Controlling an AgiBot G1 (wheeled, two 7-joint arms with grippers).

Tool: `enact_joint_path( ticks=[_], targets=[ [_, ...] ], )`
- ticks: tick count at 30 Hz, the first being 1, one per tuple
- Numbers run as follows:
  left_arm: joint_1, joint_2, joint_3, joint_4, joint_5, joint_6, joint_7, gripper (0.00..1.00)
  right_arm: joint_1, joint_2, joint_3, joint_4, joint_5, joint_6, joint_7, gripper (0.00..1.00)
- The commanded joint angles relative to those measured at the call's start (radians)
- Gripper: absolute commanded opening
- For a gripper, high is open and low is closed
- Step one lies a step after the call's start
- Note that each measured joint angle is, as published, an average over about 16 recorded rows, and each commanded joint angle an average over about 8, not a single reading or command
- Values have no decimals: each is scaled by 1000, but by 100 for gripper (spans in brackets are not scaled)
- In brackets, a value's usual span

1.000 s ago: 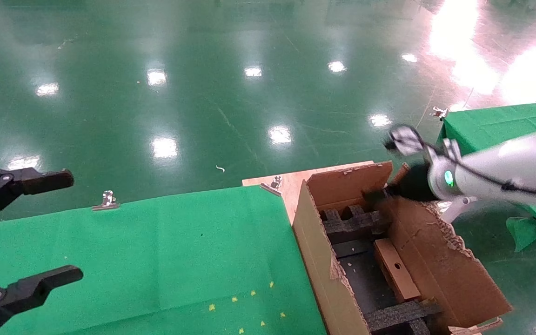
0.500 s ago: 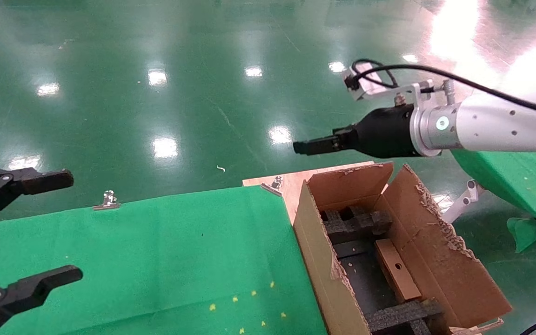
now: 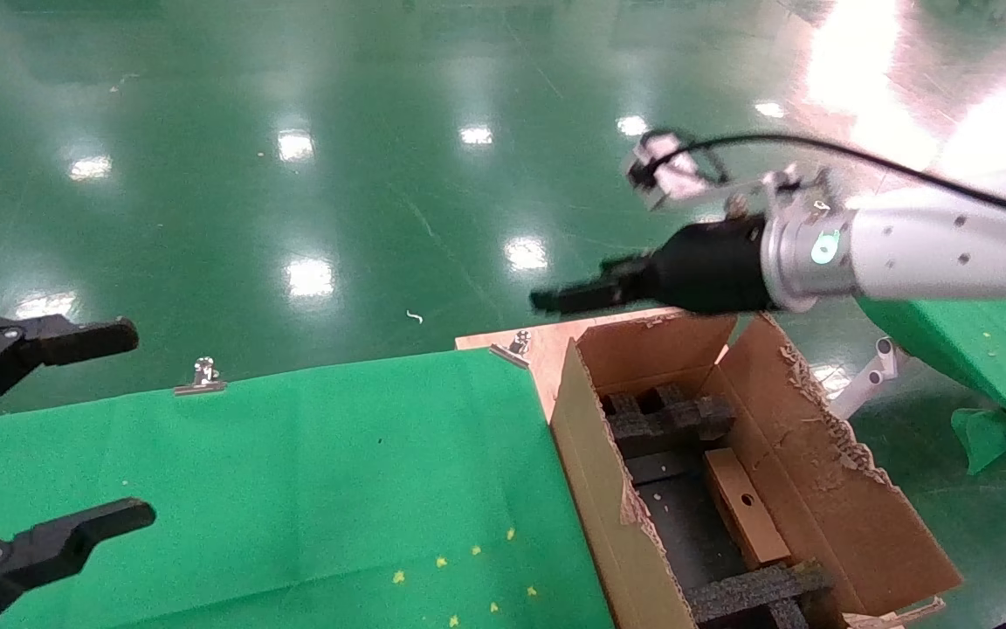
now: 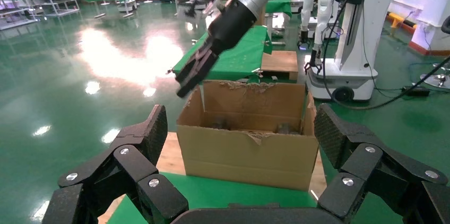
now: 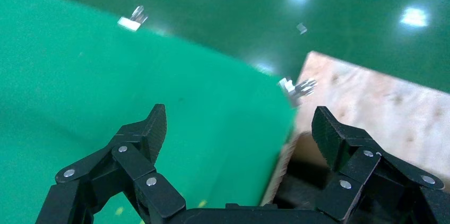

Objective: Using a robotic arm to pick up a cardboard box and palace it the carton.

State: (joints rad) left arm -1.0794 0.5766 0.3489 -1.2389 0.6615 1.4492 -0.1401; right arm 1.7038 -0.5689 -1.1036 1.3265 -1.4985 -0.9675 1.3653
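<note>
The large carton [image 3: 817, 489] with ragged flaps and black foam dividers [image 3: 664, 419] stands right of the green table. The small cardboard box [image 3: 743, 507] with a round hole lies inside it, leaning toward the right wall. My right arm, white with a teal ring [image 3: 822, 247], reaches over the carton's far edge; its gripper [image 3: 555, 300] is open and empty. In the right wrist view the gripper [image 5: 241, 123] hangs above the green cloth and the carton's edge [image 5: 284, 165]. My left gripper [image 3: 123, 425] is open and empty at the far left, facing the carton [image 4: 249, 144].
The green-clothed table [image 3: 293, 463] has metal clips [image 3: 202, 376] on its far edge. A wooden board [image 3: 547, 345] lies under the carton. A second green table [image 3: 992, 341] stands at the right. A white robot base [image 4: 361, 33] stands behind the carton.
My right arm has lifted up out of the carton and swung left, and now hangs open above its far edge. The small box has stayed in the carton. The left arm has not moved.
</note>
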Motion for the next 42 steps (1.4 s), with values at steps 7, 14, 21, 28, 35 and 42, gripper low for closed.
enact_joint_path(
  ticks=[7,14,21,28,35,42],
  targets=[
    [0,0,0,0,0,0,0,100,-93,-6,122,-6,114,-78,-174,100],
    [0,0,0,0,0,0,0,100,-176,-12,230,-12,215,-148,-329,100],
    [0,0,0,0,0,0,0,100,-258,-17,338,-17,315,-217,-484,100],
    [0,0,0,0,0,0,0,100,-342,-23,447,-23,417,-287,-639,100],
    [0,0,0,0,0,0,0,100,-424,-29,555,-28,518,-356,-794,100],
    [0,0,0,0,0,0,0,100,-507,-34,664,-34,619,-426,-949,100]
  ],
)
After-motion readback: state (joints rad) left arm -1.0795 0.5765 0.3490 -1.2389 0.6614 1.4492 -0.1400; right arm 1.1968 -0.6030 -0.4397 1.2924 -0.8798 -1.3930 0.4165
